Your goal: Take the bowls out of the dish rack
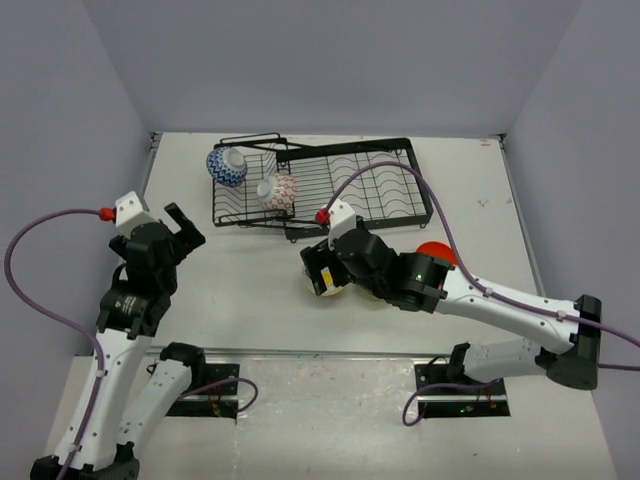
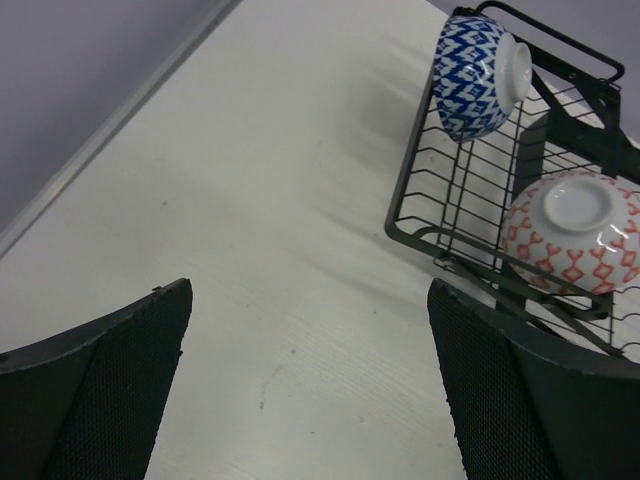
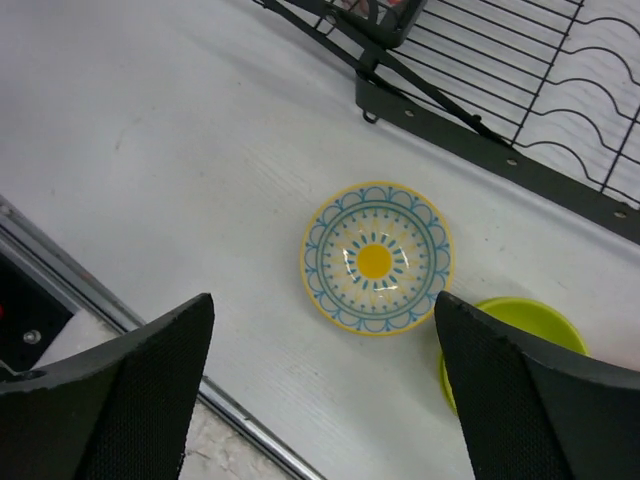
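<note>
Small round orange bowl (image 1: 437, 250) mostly hidden under right arm (image 1: 500, 295); lime green bowl (image 3: 520, 322), 4 o'clock of cream yellow-centred bowl (image 3: 376, 258), finger-clipped. Right gripper (image 3: 322, 300), left gripper (image 2: 308, 285): jaws wide, empty

No writing, label, brand or number is legible in any view. Markings are decorative only: diamond lattice on the blue bowl (image 2: 470, 75) and red-and-white bowl (image 2: 575, 235), rayed yellow centre on the cream bowl (image 3: 377, 257).
</note>
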You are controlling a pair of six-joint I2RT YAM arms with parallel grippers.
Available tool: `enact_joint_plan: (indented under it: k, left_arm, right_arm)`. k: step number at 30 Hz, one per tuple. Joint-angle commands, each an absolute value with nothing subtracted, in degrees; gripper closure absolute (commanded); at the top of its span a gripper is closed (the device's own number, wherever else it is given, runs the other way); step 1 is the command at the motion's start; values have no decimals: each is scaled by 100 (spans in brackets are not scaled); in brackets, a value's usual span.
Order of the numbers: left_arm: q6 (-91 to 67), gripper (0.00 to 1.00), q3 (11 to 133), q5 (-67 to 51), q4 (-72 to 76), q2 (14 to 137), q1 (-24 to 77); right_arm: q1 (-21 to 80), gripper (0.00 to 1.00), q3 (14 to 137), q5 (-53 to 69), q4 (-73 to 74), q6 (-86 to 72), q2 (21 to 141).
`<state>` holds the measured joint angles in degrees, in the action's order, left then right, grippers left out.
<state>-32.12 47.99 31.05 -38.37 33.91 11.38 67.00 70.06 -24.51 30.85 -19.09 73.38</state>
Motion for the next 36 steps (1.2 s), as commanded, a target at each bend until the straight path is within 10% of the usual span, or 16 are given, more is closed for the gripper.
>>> enact_joint_plan:
  k: [1,10,17,36]
  left_arm:
    - [-3795,0,5369,2497,-3410,4205,1108]
    - [-4332,0,6584,-417,-2042,6880,-584]
    - [-5132,0,5538,-2852,2033,8172,-1643]
    - [-7875,1,5774,-4966,7312,11408,-2109]
  right_arm:
    - [6636,6,6331,-1803,2147,-2013,6850]
    - [6354,1,4696,-660,915,-2118,5239]
    - [6337,1,4201,-273,729,-1995,4597]
    - [6337,1,4324,-26,800,-1863,4948]
